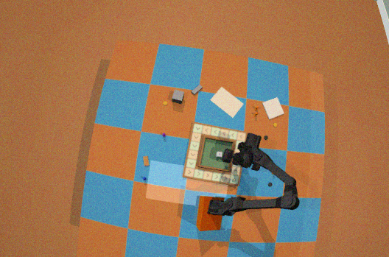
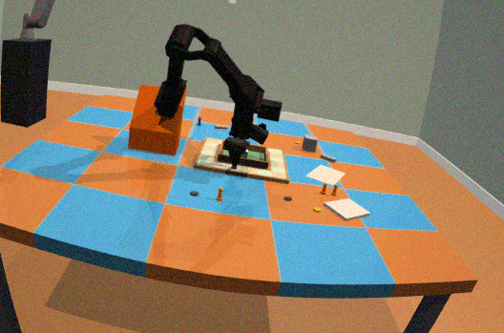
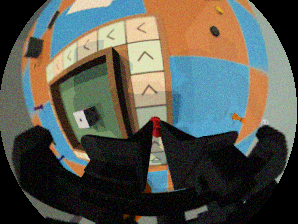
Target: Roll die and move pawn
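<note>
The board [image 1: 191,154] [image 2: 279,172] [image 3: 145,56] has arrowed squares around the brown-rimmed dice tray [image 1: 200,152] [image 3: 116,90]. The white die [image 1: 219,154] [image 3: 81,119] lies in the tray; its upper face shows one pip. The red pawn [image 3: 156,127] [image 2: 234,166] stands on the ring's side to the right of the tray in the wrist view. My gripper [image 3: 156,123] [image 2: 234,163] is low over that side, with its fingertips closed on the pawn. The pawn's lower part and its square are partly hidden by the fingers. In the top view my arm covers the pawn.
An orange pawn [image 2: 220,194] [image 3: 238,118] and black discs [image 2: 194,193] [image 1: 266,138] are near the board. Two more orange pawns stand by a white pad [image 1: 272,108] [image 2: 346,208]. A cream sheet [image 1: 227,101], a grey box [image 1: 178,96] [image 2: 309,143] and a grey bar [image 1: 197,89] are farther off.
</note>
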Available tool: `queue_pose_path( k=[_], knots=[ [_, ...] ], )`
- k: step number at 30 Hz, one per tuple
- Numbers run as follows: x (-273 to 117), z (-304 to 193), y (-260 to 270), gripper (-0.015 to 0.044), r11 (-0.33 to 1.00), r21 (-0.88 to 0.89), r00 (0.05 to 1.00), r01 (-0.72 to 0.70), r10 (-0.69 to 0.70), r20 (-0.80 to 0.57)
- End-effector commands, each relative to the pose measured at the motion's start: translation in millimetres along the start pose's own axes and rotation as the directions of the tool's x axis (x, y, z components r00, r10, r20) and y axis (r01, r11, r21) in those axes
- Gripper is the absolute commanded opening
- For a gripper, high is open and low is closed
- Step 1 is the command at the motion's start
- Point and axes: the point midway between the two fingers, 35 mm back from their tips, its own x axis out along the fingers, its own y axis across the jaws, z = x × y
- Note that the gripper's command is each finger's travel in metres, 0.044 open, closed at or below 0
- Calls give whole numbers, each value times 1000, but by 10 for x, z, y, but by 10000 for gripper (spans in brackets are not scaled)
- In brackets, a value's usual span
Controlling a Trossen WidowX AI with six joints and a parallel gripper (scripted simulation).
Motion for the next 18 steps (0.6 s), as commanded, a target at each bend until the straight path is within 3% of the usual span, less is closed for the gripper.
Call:
queue_pose_path(
  k=[1,18],
  knots=[
    [-3,-4,11,0,1000,-8,1000,-4,4,-1],
    [-893,21,95,0,1000,-9,1000,-25,25,-6]
  ],
)
